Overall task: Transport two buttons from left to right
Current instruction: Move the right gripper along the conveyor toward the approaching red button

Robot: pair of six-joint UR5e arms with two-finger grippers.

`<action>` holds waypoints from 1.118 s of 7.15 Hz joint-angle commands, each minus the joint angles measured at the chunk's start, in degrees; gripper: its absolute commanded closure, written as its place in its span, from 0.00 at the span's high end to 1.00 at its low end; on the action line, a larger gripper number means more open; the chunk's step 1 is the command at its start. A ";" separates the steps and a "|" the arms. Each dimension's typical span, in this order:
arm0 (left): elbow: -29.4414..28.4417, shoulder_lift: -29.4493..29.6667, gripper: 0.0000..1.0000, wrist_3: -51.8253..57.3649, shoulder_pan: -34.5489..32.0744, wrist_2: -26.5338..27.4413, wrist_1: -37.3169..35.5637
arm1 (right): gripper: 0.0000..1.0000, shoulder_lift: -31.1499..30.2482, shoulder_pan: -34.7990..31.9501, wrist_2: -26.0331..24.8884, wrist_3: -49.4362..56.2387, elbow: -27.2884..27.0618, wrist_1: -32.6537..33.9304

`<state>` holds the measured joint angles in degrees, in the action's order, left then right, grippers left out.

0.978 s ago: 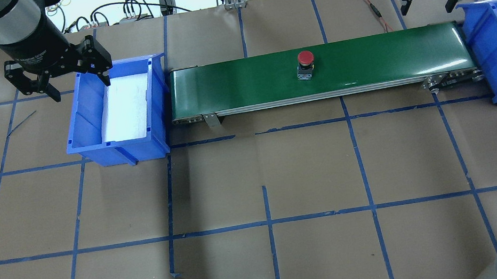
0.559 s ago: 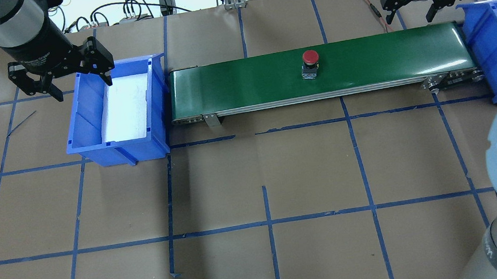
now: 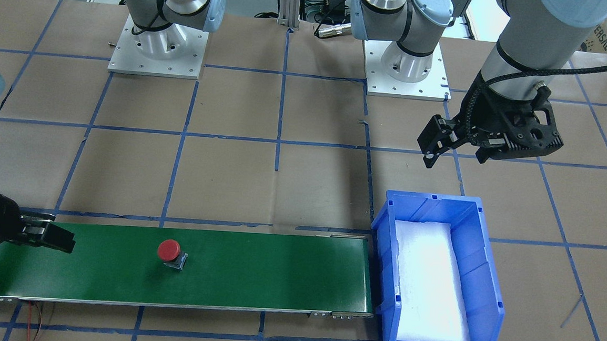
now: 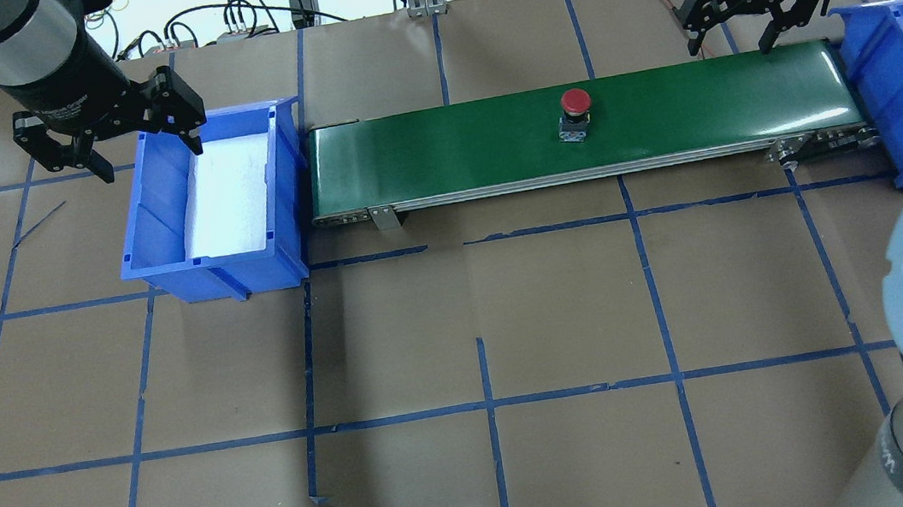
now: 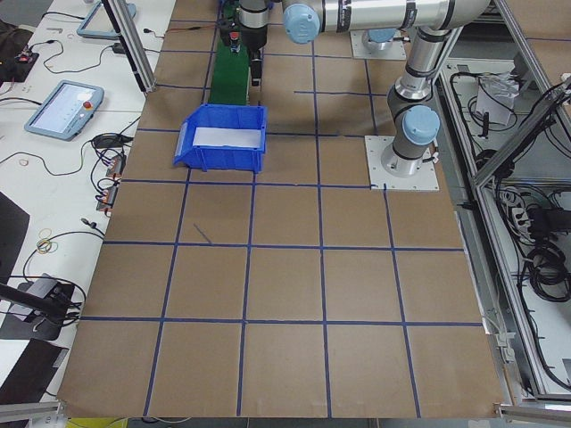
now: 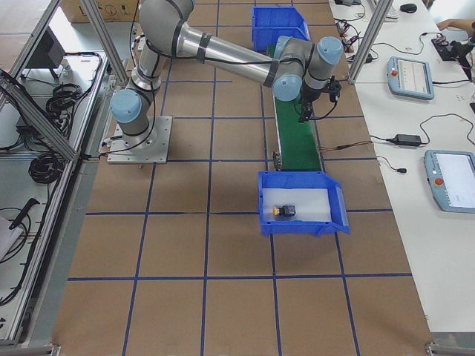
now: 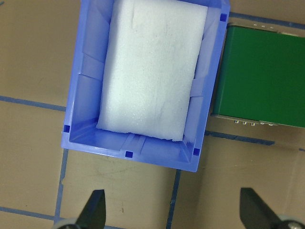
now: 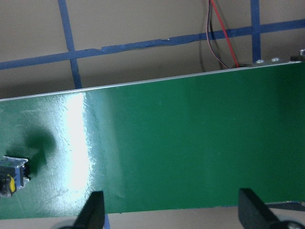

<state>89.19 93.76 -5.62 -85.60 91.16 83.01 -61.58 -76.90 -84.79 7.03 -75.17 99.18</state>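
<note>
The red-capped button [image 4: 574, 111] [image 3: 170, 252] stands upright on the green conveyor belt [image 4: 446, 142] [image 3: 276, 279], right of its middle in the overhead view. Its switch block [image 8: 9, 175] shows at the left edge of the right wrist view. The yellow-capped button [image 6: 284, 212] lies in the right blue bin [image 6: 297, 228] [image 4: 878, 80]. My right gripper [image 4: 729, 47] [image 8: 171, 214] hangs open and empty over the belt's far right end, apart from the red button. My left gripper [image 4: 147, 157] [image 3: 454, 156] [image 7: 174, 214] is open and empty at the far-left corner of the left blue bin [image 4: 152, 204] [image 7: 81, 95].
White foam [image 7: 152, 71] lines the left bin, which holds nothing else. A red and black cable [image 8: 221, 38] runs on the table just beyond the belt's right end. Blue tape lines cross the brown table [image 4: 478, 328]. Tablets and cables lie on the side benches.
The red button has ridden the belt a little to the right. My right gripper has moved left and lower toward the belt's far right end. The left gripper has barely moved.
</note>
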 commanded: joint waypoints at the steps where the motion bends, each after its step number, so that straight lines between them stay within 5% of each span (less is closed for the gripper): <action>1: 0.11 -0.25 1.00 0.61 0.17 0.42 -0.04 | 1.00 -0.11 0.00 0.59 0.18 -0.68 0.84; 8: 0.63 -0.42 1.00 0.61 0.34 0.07 -0.04 | 1.00 -3.28 -3.95 -0.12 0.36 -3.04 7.42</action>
<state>89.68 93.34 -5.09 -85.24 91.24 82.97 -64.05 -79.41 -84.88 7.42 -77.24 105.48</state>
